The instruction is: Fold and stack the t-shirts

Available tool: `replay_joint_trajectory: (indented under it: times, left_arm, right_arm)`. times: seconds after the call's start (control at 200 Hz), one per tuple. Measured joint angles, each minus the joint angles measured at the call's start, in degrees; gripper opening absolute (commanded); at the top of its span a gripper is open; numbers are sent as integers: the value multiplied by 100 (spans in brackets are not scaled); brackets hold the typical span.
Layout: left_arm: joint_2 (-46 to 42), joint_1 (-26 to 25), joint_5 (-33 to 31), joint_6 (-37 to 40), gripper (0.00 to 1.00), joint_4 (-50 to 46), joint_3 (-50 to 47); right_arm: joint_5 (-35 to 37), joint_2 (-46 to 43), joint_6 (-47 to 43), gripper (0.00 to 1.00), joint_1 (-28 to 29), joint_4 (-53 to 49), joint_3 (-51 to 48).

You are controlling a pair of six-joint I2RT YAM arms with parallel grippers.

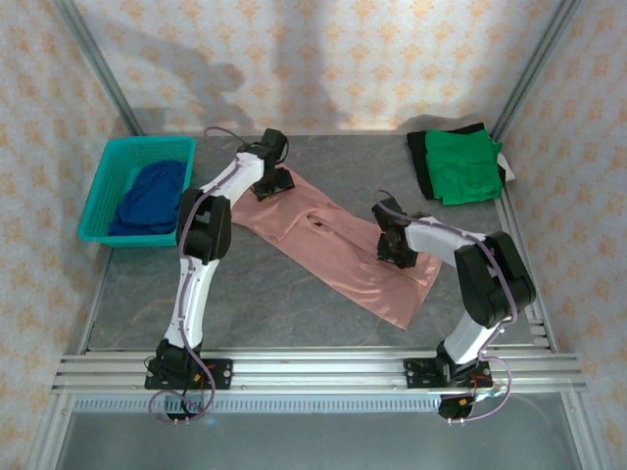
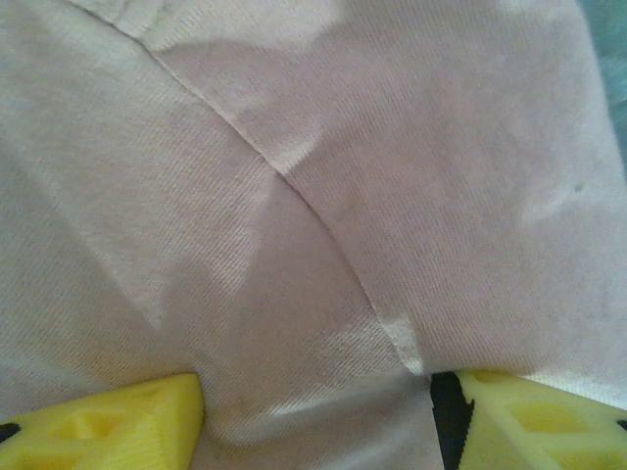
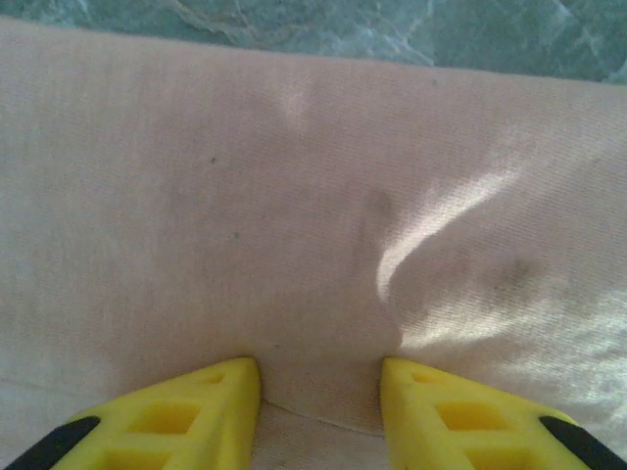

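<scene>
A dark blue t-shirt (image 1: 149, 196) is contained in the teal basket (image 1: 102, 192); left fingers (image 2: 118, 423) and right fingers (image 3: 186, 419) are held apart on the pink t-shirt (image 1: 343, 262).

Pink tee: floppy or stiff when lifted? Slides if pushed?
Likely floppy: the pink tee lies flat, with soft creases. Pushed, it would probably bunch rather than slide; a pucker shows in the right wrist view. Looks thin, so probably light.

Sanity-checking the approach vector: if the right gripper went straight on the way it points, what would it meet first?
The pink t-shirt: the right gripper points down into its cloth, apparently already touching; the table likely lies right beneath.
</scene>
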Motion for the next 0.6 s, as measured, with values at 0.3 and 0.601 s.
replay_joint_trajectory:
  times: [0.3,0.601]
  left_arm:
    - [1891,-203,999,-131,72,671,3053]
    - [1740,-278,1123,-264,100,852,3047]
  right_arm:
    - [-448,-944,1276,41,1755,-160,-719]
    - [83,-1659,1432,41,1810,-402,-715]
